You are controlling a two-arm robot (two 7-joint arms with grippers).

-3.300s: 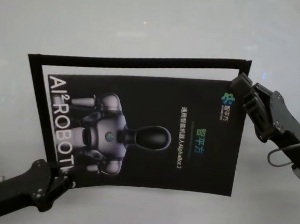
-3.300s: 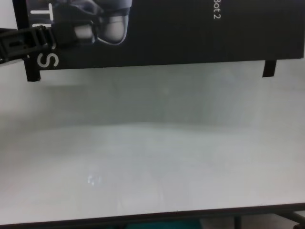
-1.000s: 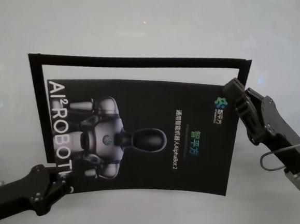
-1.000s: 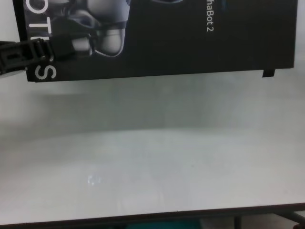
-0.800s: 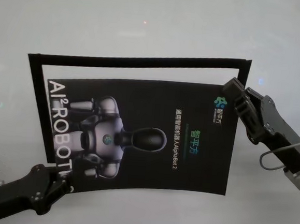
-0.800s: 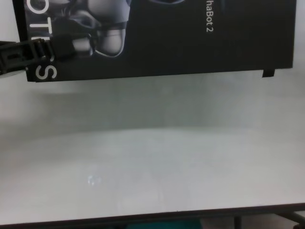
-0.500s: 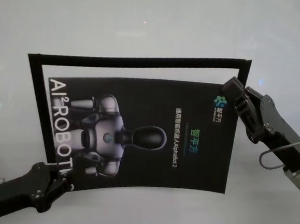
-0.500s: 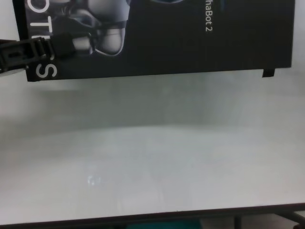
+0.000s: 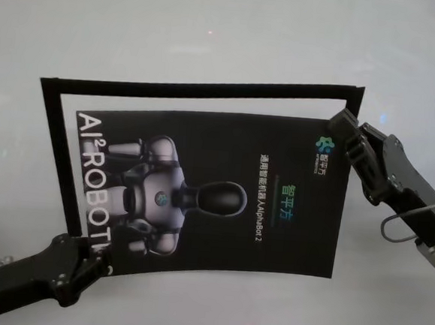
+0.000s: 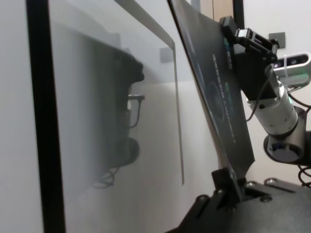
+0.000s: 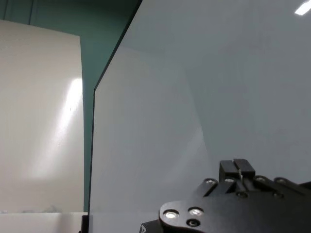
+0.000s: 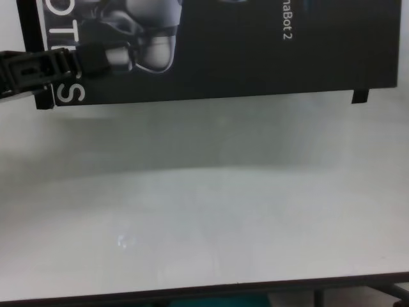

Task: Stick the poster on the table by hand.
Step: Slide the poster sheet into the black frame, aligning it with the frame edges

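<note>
The poster (image 9: 215, 192), black with a white-grey robot and big white letters, hangs a little above the white table (image 9: 213, 27). My left gripper (image 9: 93, 262) is shut on its near left corner, over the lettering. My right gripper (image 9: 339, 131) is shut on its far right corner by the logo. In the chest view the poster (image 12: 255, 51) fills the top, with the left gripper (image 12: 96, 59) across it. The left wrist view shows the poster (image 10: 218, 87) edge-on, pinched by the left gripper (image 10: 228, 182), with the right gripper (image 10: 243, 41) farther off. In the right wrist view the right gripper (image 11: 238, 170) is at the bottom.
Narrow black tape strips (image 9: 201, 86) lie on the table as a frame along the poster's far, left and right sides. Two strip ends (image 12: 361, 96) show below the poster in the chest view. The table's dark front edge (image 12: 204, 291) is near.
The poster and both grippers have shifted a little to the right, so the sheet's right edge now reaches farther past the right tape strip. Both grips are unchanged.
</note>
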